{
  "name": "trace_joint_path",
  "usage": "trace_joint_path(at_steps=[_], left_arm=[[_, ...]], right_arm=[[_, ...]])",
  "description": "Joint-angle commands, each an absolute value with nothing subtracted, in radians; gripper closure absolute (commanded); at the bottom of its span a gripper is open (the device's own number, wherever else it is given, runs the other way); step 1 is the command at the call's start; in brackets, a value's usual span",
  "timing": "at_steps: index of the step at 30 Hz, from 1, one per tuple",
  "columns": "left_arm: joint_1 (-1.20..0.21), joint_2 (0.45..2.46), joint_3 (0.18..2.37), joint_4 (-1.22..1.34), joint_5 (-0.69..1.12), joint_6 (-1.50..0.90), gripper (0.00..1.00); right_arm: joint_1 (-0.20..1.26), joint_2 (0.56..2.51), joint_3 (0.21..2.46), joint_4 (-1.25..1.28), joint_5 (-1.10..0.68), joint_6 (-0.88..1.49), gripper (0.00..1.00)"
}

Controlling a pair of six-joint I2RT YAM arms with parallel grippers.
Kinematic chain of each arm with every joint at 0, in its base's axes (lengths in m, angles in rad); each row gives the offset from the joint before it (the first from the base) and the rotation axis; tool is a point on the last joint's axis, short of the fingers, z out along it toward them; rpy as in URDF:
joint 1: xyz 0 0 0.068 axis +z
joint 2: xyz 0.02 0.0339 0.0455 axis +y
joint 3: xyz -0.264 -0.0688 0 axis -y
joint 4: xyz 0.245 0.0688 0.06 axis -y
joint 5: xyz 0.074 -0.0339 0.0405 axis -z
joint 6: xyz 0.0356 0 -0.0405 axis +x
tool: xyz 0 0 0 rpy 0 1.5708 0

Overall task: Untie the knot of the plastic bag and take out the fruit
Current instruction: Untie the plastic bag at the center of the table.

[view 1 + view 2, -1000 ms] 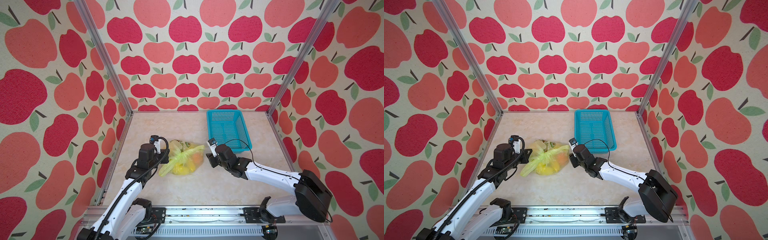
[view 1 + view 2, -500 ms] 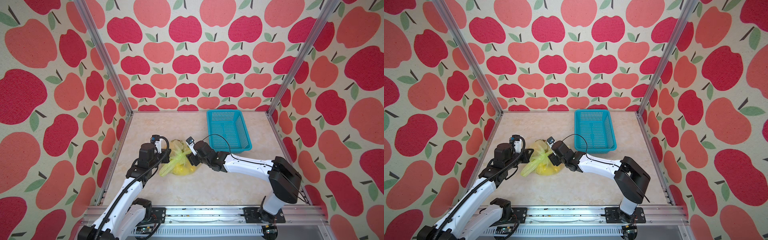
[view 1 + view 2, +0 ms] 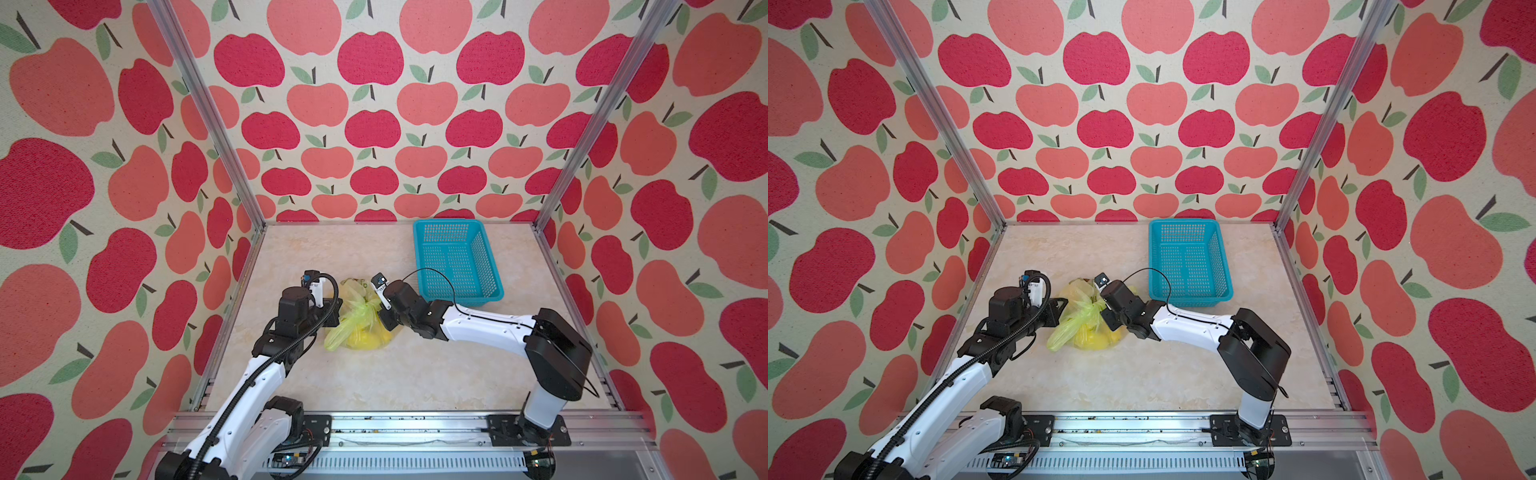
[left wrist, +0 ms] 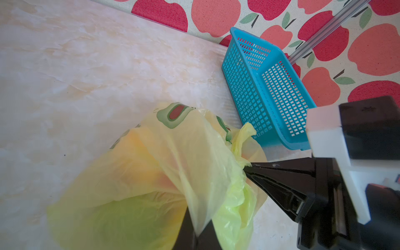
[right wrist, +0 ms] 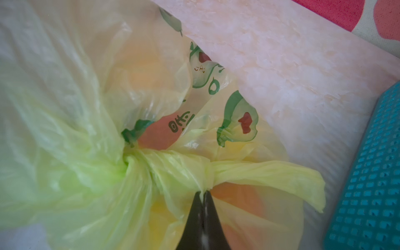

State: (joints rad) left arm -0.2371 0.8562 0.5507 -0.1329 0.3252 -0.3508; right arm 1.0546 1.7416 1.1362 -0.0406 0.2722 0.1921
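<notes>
Untying is in hand. The thin translucent yellow-green plastic bag (image 3: pixel 355 296) lies left of the surface's (image 3: pixel 374 382) centre, with the small toy fruit (image 3: pixel 365 338) inside. The left end effector (image 4: pixel 198 232) pinches bag film, and the right end effector (image 5: pixel 203 194) pinches the twisted yellow-green knot (image 5: pixel 173 168). Next, I judge, the right should draw that strand outward while the left anchors the bag.

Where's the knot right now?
In a top view the knot sits atop the plastic bag, between both arms, left of the teal basket; the right pincer pinches it.

Both arms reach in from the desk's front edge and face each other mid-desk. The left pincer (image 4: pixel 198 232) is clamped on a fold of the bag (image 4: pixel 151 162). The right pincer (image 5: pixel 203 194), its forearm stretched low, is pinched tight on the knot (image 5: pixel 173 166).
</notes>
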Motion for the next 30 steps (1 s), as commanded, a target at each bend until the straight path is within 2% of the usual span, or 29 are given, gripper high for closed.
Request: trace_joint_path(at_steps=[1, 9, 13, 21, 30], left_arm=[[-0.23, 0.831, 0.538, -0.118, 0.295, -0.359, 1.0], [-0.173, 0.811, 0.509, -0.117, 0.27, -0.39, 1.0], [-0.091, 0.767, 0.457, -0.082, 0.278, -0.426, 1.0], [0.116, 0.723, 0.34, 0.031, 0.442, -0.521, 1.0], [0.178, 0.699, 0.291, 0.064, 0.46, -0.552, 1.0]], right_arm=[[1.025, 1.675, 1.065, -0.008, 0.314, 0.247, 1.0], [0.955, 1.558, 0.899, 0.078, 0.351, 0.33, 1.0], [0.944, 1.505, 0.824, 0.121, 0.396, 0.36, 1.0], [0.937, 1.38, 0.652, 0.264, 0.459, 0.385, 1.0], [0.936, 1.274, 0.504, 0.407, 0.499, 0.402, 1.0]])
